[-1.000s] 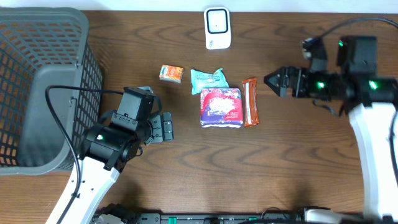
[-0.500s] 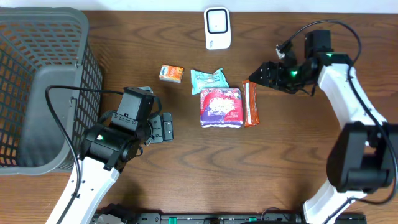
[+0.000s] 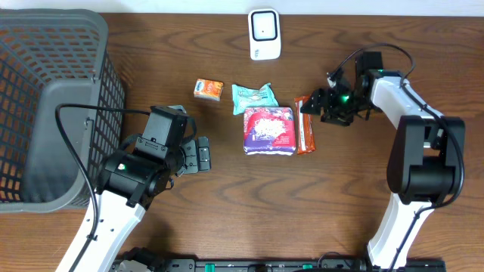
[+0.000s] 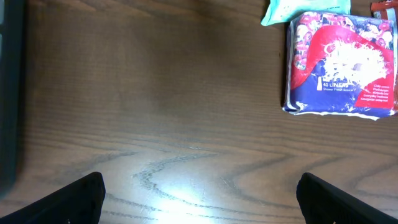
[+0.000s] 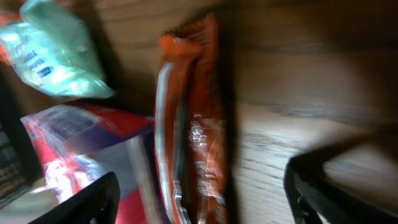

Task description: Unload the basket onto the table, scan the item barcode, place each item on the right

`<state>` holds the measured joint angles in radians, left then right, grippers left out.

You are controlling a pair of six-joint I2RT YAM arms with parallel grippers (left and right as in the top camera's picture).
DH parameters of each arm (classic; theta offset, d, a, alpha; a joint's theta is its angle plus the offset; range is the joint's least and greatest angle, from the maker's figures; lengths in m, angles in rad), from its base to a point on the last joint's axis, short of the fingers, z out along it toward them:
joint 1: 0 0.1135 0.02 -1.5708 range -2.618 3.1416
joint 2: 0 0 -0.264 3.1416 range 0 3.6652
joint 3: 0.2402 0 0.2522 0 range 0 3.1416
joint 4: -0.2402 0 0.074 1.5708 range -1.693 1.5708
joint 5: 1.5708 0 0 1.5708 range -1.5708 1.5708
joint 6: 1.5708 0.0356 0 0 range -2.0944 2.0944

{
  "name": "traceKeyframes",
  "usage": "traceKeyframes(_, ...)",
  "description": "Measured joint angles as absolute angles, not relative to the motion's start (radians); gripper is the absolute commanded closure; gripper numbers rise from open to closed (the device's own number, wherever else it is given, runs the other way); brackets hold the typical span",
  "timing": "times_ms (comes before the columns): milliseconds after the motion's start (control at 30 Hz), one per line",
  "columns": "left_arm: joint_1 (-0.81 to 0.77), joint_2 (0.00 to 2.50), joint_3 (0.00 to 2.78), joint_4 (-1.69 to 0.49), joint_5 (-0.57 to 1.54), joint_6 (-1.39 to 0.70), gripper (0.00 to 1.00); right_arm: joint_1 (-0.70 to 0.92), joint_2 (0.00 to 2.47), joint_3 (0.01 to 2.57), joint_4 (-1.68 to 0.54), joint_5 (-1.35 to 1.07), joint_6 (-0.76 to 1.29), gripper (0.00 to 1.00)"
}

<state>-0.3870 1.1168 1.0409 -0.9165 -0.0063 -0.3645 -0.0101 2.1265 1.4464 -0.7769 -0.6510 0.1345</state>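
Brown wood-grain surface [image 3: 249, 204] is seen from overhead.

- Grey mesh basket [image 3: 45, 113] is placed at the far left edge; it is the largest object.
- Red and purple liners pack [image 3: 268, 130] is laid flat near the centre.
- White scanner [image 3: 265, 34] is set at the far edge, well apart from the packets.
- Orange snack bar [image 3: 304, 125] is laid lengthwise against the right edge of the liners pack.
- Teal packet [image 3: 253, 97] is found just beyond the liners pack, touching or nearly touching its upper edge.
- Small orange box [image 3: 208, 89] is placed to the left of the teal packet, apart from it.

Right gripper [image 3: 306, 106] is held at the far end of the snack bar. In the wrist view its fingers [image 5: 87, 202] are spread wide, with the bar lying between and ahead of them. Nothing is gripped. Whether contact is made cannot be told, as the view is blurred.

Left gripper [image 3: 203, 153] is positioned to the left of the liners pack, well apart from the bar. Its fingers [image 4: 74, 199] are spread wide over bare wood and nothing is held.
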Motion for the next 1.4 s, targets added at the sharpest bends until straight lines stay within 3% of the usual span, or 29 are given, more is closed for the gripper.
traceKeyframes(267, -0.387, 1.117, 1.041, -0.916, -0.006, -0.365, 0.02, 0.044, 2.147, 1.465, -0.770, -0.623, 0.144, 0.38)
traceKeyframes(433, -0.387, 1.117, 1.041, -0.916, -0.006, -0.365, 0.02, 0.094, 2.147, 1.474, -0.788, -0.512, 0.169, 0.82)
traceKeyframes(467, -0.387, 1.117, 1.041, -0.916, -0.006, -0.365, 0.02, 0.104, 2.148, 1.474, -0.792, -0.485, 0.176, 0.96)
traceKeyframes(500, -0.387, 1.117, 1.041, -0.916, -0.006, -0.365, 0.02, 0.107, 2.148, 1.474, -0.793, -0.473, 0.182, 0.99)
traceKeyframes(867, -0.387, 1.117, 1.041, -0.916, -0.006, -0.365, 0.02, 0.106, 2.149, 1.584, -1.010, -0.294, 0.206, 0.99)
traceKeyframes(1167, -0.387, 1.117, 1.041, -0.916, -0.006, -0.365, 0.02, 0.167, 2.136, 1.755, -1.237, 0.220, 0.339, 0.99)
traceKeyframes(1400, -0.387, 1.117, 1.041, -0.917, -0.006, -0.365, 0.02, 0.253, 2.136, 1.654, -1.177, 0.598, 0.475, 0.99)
